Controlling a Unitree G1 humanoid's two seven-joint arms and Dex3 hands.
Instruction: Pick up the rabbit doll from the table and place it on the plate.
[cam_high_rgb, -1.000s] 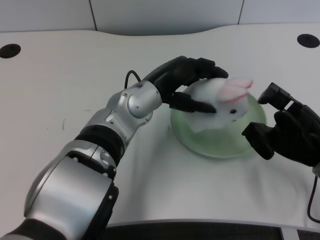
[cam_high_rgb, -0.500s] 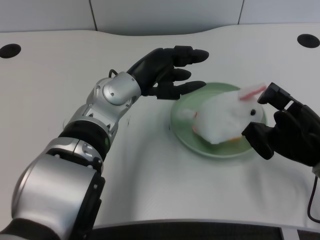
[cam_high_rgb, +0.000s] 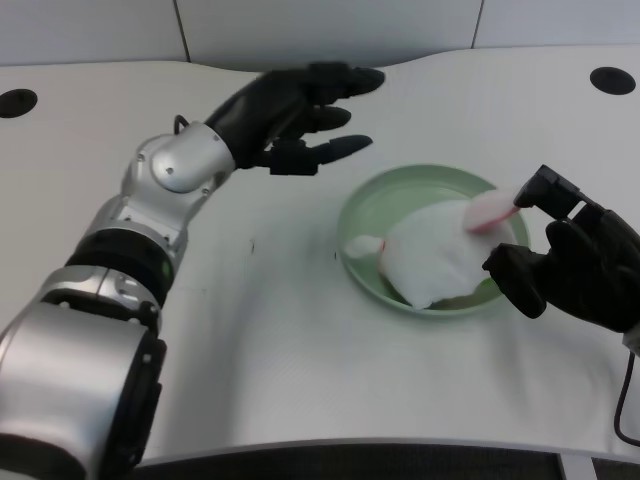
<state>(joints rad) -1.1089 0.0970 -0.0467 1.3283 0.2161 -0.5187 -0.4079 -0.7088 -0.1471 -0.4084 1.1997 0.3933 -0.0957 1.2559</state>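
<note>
The white rabbit doll (cam_high_rgb: 437, 258) with pink ears lies on the pale green plate (cam_high_rgb: 390, 205), toward the plate's right side, its ear end near my right hand. My left hand (cam_high_rgb: 290, 115) hovers above the table up and to the left of the plate, fingers spread and holding nothing. It is clear of both doll and plate.
My right hand (cam_high_rgb: 575, 265) rests at the plate's right edge, partly covering the doll's head. Two dark round holes (cam_high_rgb: 613, 80) sit in the white table at the far right and far left (cam_high_rgb: 18, 101). A grey wall runs along the back.
My left hand has let go of the doll and drawn back up and to the left. The doll has settled lower onto the plate.
</note>
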